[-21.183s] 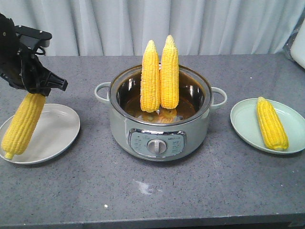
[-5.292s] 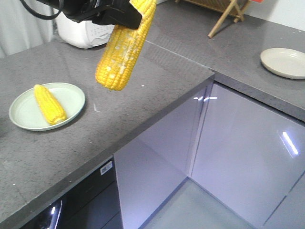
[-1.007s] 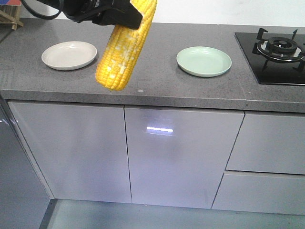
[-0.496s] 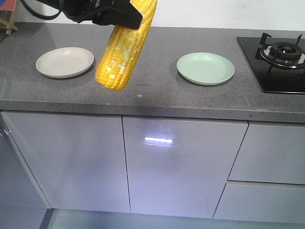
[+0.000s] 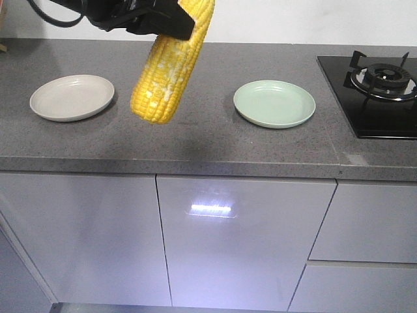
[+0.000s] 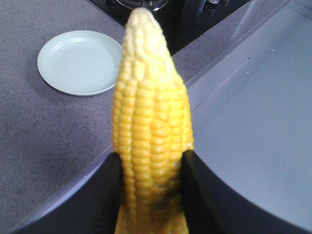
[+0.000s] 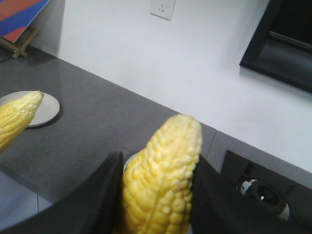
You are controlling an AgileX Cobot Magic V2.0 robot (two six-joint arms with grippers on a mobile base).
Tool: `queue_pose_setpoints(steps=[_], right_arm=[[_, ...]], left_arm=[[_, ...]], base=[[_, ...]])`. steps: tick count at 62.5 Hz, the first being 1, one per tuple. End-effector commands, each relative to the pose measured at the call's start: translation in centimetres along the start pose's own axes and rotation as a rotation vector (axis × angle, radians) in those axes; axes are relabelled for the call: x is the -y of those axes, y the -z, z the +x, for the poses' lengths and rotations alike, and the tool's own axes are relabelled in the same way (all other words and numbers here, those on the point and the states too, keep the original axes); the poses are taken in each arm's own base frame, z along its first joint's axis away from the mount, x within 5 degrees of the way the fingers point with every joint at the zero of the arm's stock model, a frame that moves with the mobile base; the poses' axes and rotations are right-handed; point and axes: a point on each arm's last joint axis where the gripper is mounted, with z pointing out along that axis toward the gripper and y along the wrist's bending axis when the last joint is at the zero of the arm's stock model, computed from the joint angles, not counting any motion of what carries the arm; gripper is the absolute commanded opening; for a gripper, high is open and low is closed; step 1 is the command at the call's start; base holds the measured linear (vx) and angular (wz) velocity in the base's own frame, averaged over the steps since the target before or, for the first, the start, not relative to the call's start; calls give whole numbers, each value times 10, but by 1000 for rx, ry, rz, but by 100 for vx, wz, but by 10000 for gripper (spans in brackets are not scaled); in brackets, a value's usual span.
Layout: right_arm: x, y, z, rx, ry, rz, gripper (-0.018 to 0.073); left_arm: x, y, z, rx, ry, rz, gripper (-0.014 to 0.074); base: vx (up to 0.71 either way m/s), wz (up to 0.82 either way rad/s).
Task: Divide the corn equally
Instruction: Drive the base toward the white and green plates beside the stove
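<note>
We saw a grey counter [image 5: 215,140] running along a white wall [image 7: 146,58]. Toward the counter's left end lay a beige plate [image 5: 71,98].

Just right of that plate in the front view, the left gripper [image 6: 151,160] held the left corn [image 5: 171,65] in the air near the counter's front edge. Its two black fingers [image 6: 102,195] pinched the cob's thick end from either side. The cob hung steeply, its tapered tip lowest and leaning a little left, and it touched nothing but the fingers.

Right of the corn, about midway along the counter, lay a green plate [image 5: 274,103], well apart from the beige one. At the counter's right end sat a black gas stove [image 5: 384,78] with one burner showing.

The right gripper [image 7: 158,165] appeared only in its own wrist view. Its fingers were likewise closed against both sides of the right corn [image 7: 163,141], which was raised above the counter with its tip pointing away from the camera. In that view the left corn's tip showed at the far left edge, in front of the beige plate, and the stove lay to the lower right. A socket [image 7: 163,7] was set in the wall above, and a dark panel [image 7: 287,34] filled the upper right corner.
</note>
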Motion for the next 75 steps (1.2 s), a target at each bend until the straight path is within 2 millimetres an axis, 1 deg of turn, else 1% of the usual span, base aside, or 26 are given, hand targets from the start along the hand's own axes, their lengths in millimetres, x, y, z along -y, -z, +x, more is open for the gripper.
queue_pose_setpoints(steps=[1,75], right_arm=[[0,8,-10,92,7,30,-1],[0,8,-10,92,7,30,-1]], left_arm=[[14,27,-12,128,-17,14,-7],[14,27,-12,128,-17,14,-7]], base=[[11,-6],[9,0]])
